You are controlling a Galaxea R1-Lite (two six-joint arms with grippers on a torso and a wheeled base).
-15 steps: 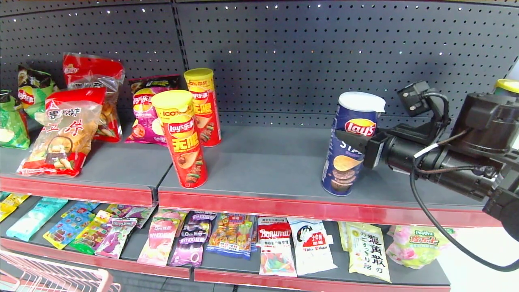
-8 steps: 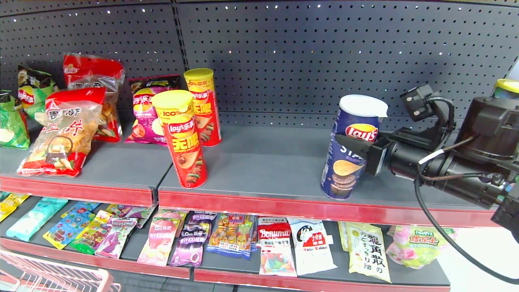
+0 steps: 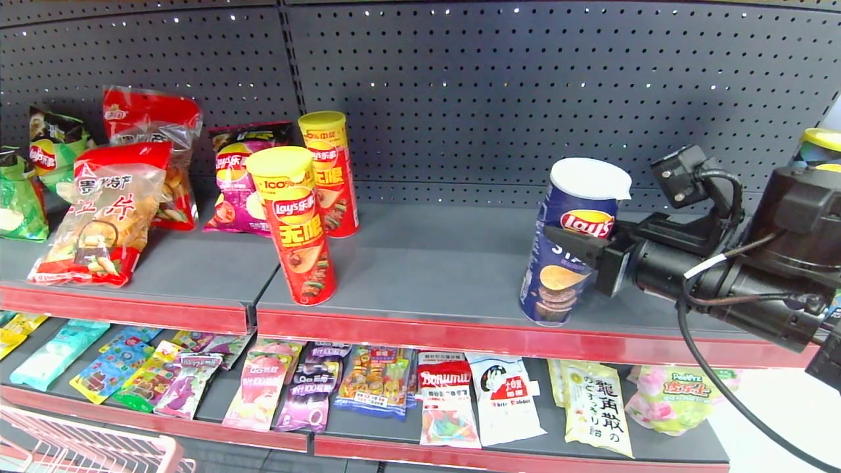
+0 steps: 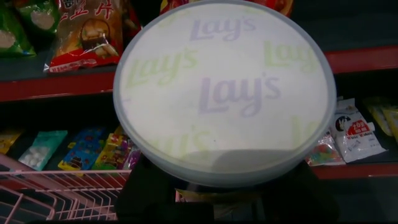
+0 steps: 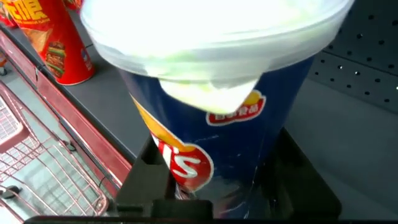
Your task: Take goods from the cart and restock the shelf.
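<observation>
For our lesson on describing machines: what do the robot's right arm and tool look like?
The right arm is black, made of cylindrical segments. A black cable with a white tag loops under it; a boxy camera sits above. The right tool is black, its finger wedge-shaped.

Navy can (image 3: 558,276) (white lid (image 3: 589,177)), dotted grey pegboard (image 3: 499,92), red-edged grey shelf (image 3: 427,263).
</observation>
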